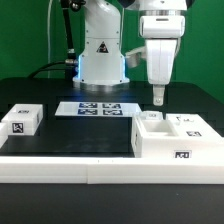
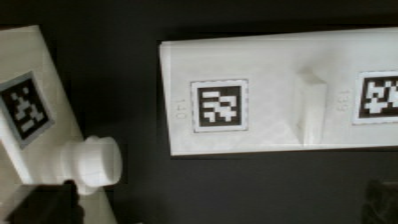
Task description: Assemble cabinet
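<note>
arm poised over the cabinet (image 1: 178, 138), which sits at the exterior view's right on the black table (image 1: 70, 135).

from the exterior view's left: a small white tagged block (image 1: 22, 120) lies well apart from the rest. the marker board (image 1: 98, 108) lies flat in the middle, in front of the robot base (image 1: 100, 55). the gripper (image 1: 157, 97) hangs just above the cabinet's left end as that view has it, not touching it. in the wrist view a white face with two tags (image 2: 267, 100) lies beside a second tagged white piece (image 2: 27, 100) with a round knob (image 2: 93, 162). the dark fingers (image 2: 45, 205) seem to stand apart, holding nothing.
</note>
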Controlling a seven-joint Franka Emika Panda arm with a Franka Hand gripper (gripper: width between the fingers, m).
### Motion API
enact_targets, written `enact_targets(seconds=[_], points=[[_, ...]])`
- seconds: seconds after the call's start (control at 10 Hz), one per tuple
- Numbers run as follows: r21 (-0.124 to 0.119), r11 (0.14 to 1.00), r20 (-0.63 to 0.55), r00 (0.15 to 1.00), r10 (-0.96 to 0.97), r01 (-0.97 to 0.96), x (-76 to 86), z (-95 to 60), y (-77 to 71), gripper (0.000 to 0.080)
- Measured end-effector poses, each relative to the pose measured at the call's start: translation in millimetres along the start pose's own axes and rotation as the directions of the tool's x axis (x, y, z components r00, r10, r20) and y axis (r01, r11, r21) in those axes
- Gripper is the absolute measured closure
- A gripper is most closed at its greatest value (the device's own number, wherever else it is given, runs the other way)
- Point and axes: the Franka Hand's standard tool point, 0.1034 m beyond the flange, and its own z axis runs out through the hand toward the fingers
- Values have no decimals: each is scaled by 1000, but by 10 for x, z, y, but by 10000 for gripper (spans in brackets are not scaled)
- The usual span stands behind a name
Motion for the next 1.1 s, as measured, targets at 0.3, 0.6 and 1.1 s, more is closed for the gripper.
enact_targets(seconds=[0.3, 0.6, 1.1], points=[[15, 1000, -4, 1000, -5, 5, -13, 113, -82, 2], [29, 1000, -11, 1000, 3, -2, -57, 248, -180, 2], [45, 999, -16, 1000, 9, -9, -70, 365, -247, 2]])
